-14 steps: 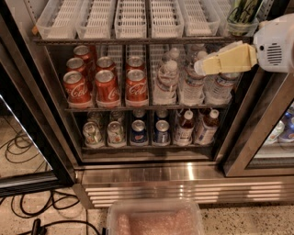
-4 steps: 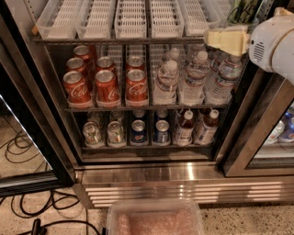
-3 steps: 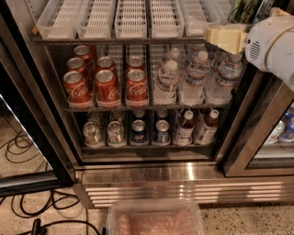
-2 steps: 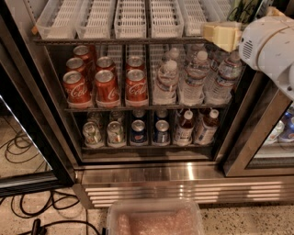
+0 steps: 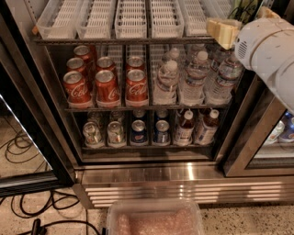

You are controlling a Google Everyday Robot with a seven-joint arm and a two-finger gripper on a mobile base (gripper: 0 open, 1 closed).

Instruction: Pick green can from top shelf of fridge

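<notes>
Nearest the camera, a clear bin (image 5: pixel 155 219) sits on the floor in front of the grille (image 5: pixel 183 193) of the fridge (image 5: pixel 138 173). Above it and to the right, the white arm (image 5: pixel 271 50) reaches in from the frame's edge. It carries the gripper (image 5: pixel 223 30) at the level of the top shelf (image 5: pixel 124 41), at the shelf's right end and just past the last of the trays (image 5: pixel 133 18). The gripper is part open, and nothing can be seen held in it. Deeper in, cola cans (image 5: pixel 108 85) and bottles (image 5: pixel 195 75) fill the middle shelf, well below the gripper. The green can (image 5: pixel 242 9) shows as a dark green shape at the very top of the view, on the top shelf's right end. It lies just up and to the right of the gripper's tip and farther back, partly hidden by the gripper and arm and cut off by the frame. The part that shows suggests it stands upright, its long axis vertical, though its top is out of sight. The gripper points leftward across the shelf front, so the coming move likely calls for turning toward the can and reaching deeper.
</notes>
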